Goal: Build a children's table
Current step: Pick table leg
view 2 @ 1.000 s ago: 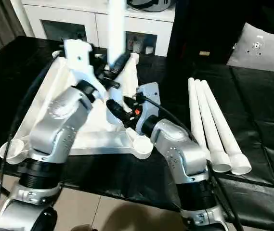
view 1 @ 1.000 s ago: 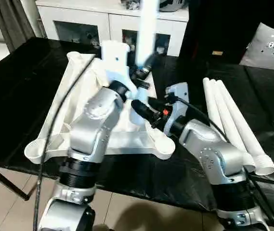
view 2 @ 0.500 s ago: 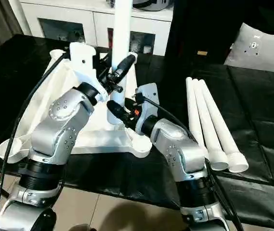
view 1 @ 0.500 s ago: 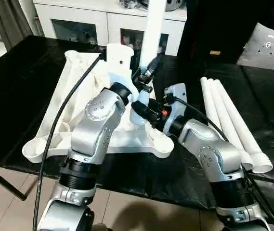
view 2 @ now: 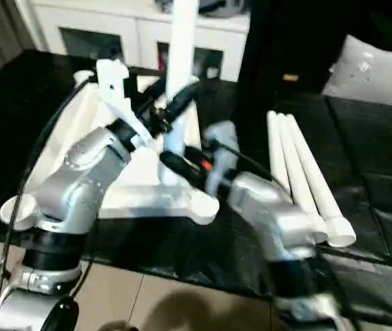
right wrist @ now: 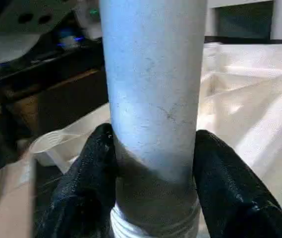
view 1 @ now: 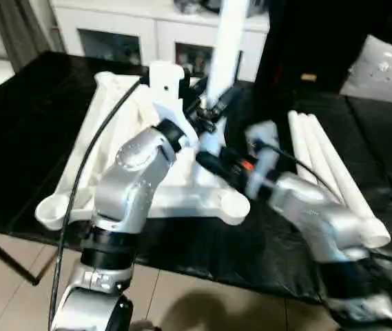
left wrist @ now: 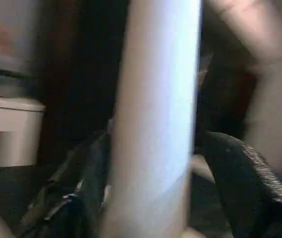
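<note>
Right wrist view: our right gripper clamps upright leg between its fingers, over table top. Left gripper straddles leg, fingers apart. Three legs await beside right gripper.

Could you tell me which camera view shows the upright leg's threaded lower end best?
The right wrist view: the upright leg is close, its threaded end visible between the right pincer's fingers. The left wrist view shows a stretch of its shaft; the eye views show it held above the tabletop, its base hidden.
</note>
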Available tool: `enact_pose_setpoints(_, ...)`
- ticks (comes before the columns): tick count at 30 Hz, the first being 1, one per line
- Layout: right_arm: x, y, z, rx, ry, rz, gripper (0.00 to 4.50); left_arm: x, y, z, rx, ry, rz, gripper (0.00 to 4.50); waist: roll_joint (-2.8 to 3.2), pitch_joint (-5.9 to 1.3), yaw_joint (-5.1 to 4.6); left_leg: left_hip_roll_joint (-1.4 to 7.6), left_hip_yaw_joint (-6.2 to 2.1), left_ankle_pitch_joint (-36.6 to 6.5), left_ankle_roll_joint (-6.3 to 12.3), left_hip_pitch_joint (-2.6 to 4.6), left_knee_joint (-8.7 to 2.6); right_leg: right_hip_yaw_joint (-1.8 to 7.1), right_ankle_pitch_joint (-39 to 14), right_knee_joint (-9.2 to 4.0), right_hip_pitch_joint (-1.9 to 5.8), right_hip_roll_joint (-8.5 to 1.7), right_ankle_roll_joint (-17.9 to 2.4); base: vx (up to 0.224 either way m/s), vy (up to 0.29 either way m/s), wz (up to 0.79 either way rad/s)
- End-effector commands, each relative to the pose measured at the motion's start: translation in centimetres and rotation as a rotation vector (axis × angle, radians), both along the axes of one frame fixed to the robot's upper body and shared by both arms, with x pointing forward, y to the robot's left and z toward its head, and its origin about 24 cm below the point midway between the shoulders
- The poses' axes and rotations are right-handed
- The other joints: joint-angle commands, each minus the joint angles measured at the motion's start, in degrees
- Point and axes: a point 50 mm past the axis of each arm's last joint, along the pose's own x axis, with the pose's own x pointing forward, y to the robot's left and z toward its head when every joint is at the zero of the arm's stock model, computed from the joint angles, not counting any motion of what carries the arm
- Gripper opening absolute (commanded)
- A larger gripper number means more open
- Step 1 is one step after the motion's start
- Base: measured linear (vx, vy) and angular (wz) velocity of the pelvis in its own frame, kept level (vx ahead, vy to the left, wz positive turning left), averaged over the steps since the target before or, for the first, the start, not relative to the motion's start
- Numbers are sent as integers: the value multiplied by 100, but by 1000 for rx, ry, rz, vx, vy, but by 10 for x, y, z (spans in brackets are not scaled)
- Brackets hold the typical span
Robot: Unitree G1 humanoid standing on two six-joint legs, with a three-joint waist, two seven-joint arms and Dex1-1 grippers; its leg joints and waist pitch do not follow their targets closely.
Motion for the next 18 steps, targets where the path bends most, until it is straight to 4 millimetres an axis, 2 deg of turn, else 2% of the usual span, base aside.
enact_pose_setpoints(1,-7,-2,10,34,-27,84,189,-9,-1,7,-77,-1,-133,331,-20,-418,24,324,-40,-443,144,18,-360,280,-252,-365,380,-495,-1285,0,0,0)
enact_pose_setpoints(4,-13,-2,8,41,-9,166,189,-16,0,9,-153,33,-255,331,-42,-408,12,308,-36,-469,239,-1,-355,274,-416,-399,387,-487,-1268,0,0,0)
enact_pose_setpoints(5,-16,-1,6,50,-1,195,189,-21,3,14,-238,37,-353,331,-37,-408,14,308,-34,-490,233,4,-355,271,-578,-416,375,-491,-1249,0,0,0)
enact_pose_setpoints(7,-18,-1,6,59,4,212,189,-24,6,17,-293,37,-402,331,-51,-408,17,309,-31,-499,214,4,-355,270,-679,-425,369,-480,-1260,0,0,0)
enact_pose_setpoints(8,-18,-1,6,60,4,218,189,-23,7,18,-301,36,-410,331,-33,-412,20,316,-38,-494,211,17,-358,263,-703,-424,359,-473,-1243,0,0,0)
enact_pose_setpoints(9,-18,-1,6,61,4,218,189,-23,7,18,-302,36,-411,331,-32,-409,14,320,-38,-505,212,16,-361,264,-709,-427,354,-468,-1232,0,0,0)
enact_pose_setpoints(10,-20,0,5,55,5,236,189,-22,7,15,-278,42,-407,313,19,-402,17,325,-46,-569,192,22,-368,263,-780,-435,346,-468,-1202,0,0,0)
enact_pose_setpoints(11,-22,1,5,53,7,251,189,-20,7,11,-254,48,-403,303,-7,-406,7,326,-47,-600,185,23,-376,265,-827,-454,355,-457,-1112,0,0,0)
enact_pose_setpoints(12,-23,1,5,53,8,265,189,-19,7,8,-236,61,-408,295,-8,-405,7,333,-46,-598,180,30,-381,270,-827,-454,352,-458,-1087,0,0,0)
enact_pose_setpoints(13,-24,1,5,56,9,273,189,-18,7,5,-219,75,-406,295,22,-403,9,328,-45,-623,167,39,-383,272,-839,-466,338,-450,-1048,0,0,0)
enact_pose_setpoints(14,-25,0,6,58,9,278,188,-18,7,3,-214,84,-408,292,8,-409,15,329,-50,-626,146,32,-387,272,-849,-459,358,-462,-1024,0,0,0)
enact_pose_setpoints(16,-25,0,6,55,9,278,188,-12,6,-6,-148,104,-359,257,11,-409,18,326,-60,-630,126,33,-393,272,-885,-480,352,-458,-952,0,0,0)
enact_pose_setpoints(18,-25,-1,6,54,10,278,188,-11,6,-9,-119,98,-343,253,12,-417,20,335,-62,-582,103,29,-396,274,-823,-463,357,-466,-945,0,0,0)
